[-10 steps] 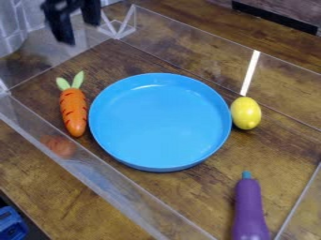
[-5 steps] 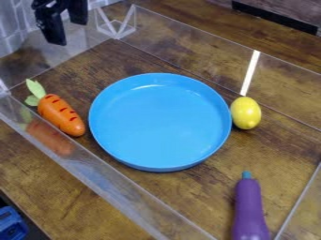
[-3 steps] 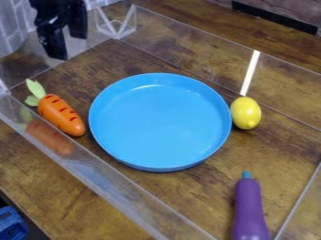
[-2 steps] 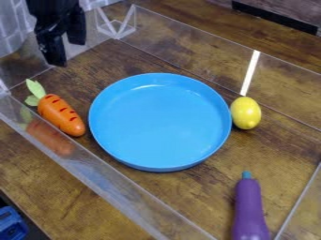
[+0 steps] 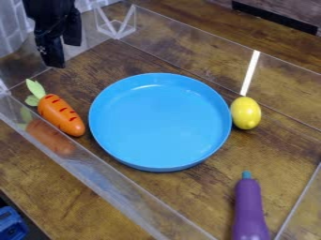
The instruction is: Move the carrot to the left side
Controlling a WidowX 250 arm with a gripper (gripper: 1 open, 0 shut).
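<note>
Carrot swung round, nearer the wall, claw free
The carrot's leafy end has turned toward the clear wall over the last two seconds; it lies apart from the claw, on its camera side. That looks like progress leftward, perhaps enough. The claw, fingers spread wide, holds nothing. No brand, label or writing is readable on anything around the claw.

A round blue plate on the wooden table, a yellow lemon just beside it, a purple eggplant nearer the camera
</note>
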